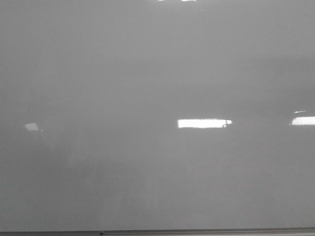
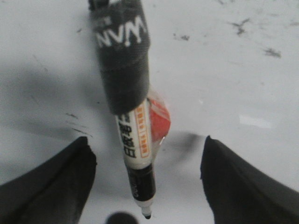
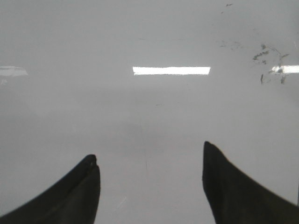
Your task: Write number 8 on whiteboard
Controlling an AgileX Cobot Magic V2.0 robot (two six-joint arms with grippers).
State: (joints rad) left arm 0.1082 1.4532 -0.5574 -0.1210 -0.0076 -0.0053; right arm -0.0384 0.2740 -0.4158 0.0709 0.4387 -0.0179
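Left claw (image 2: 147,186) spread around uncapped marker (image 2: 135,140); right claw (image 3: 152,186) spread, empty. Whiteboard (image 1: 147,73) blank; marker must be gripped before 8 is drawn.

The dark wrap (image 2: 122,56) around the marker (image 2: 138,140) carries white letters "WAN", seen upside down. The marker's label has Chinese characters, too blurred to read.

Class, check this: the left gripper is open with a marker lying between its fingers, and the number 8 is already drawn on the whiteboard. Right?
Not quite. The front view shows the whiteboard blank: no 8 yet. The left gripper is open around the marker, as you said.
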